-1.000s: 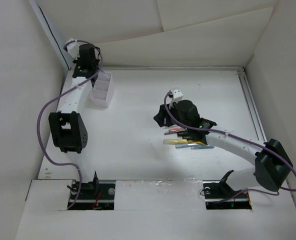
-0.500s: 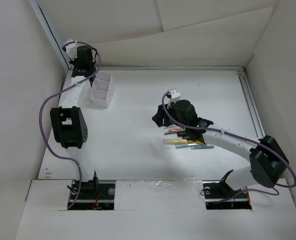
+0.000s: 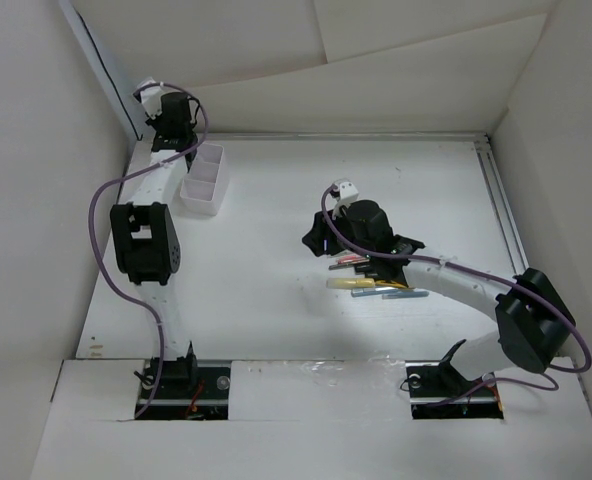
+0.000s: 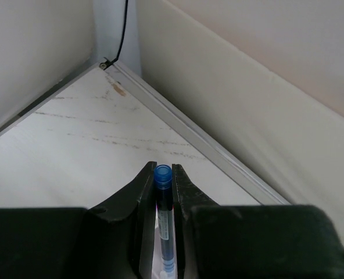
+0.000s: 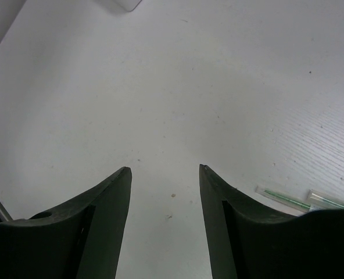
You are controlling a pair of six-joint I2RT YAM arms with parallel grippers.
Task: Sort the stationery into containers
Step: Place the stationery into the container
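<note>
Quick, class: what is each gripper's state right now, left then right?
Left gripper: closed, holding a blue-capped pen.
Right gripper: open, holding nothing.

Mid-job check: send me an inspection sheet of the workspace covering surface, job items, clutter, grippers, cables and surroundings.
Surface: white table, faint scuffs near its far left corner.
Job's things: small white partitioned plastic box at far left; heap of coloured pens and markers mid-table, partly under the right arm; blue-capped pen with a clear barrel, held.
Clutter: nothing seen.
Grippers: left gripper shut on the blue-capped pen, beside the box; right gripper open, empty, over bare table next to the heap.
Cables: purple cables loop along both arms.
Surroundings: white panels all round; metal rail along far and right edges.
</note>
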